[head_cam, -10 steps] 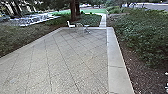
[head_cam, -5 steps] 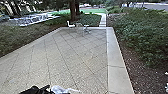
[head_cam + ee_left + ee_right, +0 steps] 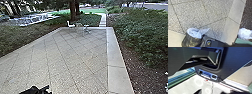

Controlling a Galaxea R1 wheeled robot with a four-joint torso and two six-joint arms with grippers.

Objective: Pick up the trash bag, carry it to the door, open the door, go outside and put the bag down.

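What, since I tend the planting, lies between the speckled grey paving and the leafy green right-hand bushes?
A pale concrete strip, then dark brown ground, as the head view shows.

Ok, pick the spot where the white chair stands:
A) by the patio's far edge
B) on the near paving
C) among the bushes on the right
A: the white chair shows by the far edge of the patio, in front of a tree trunk.
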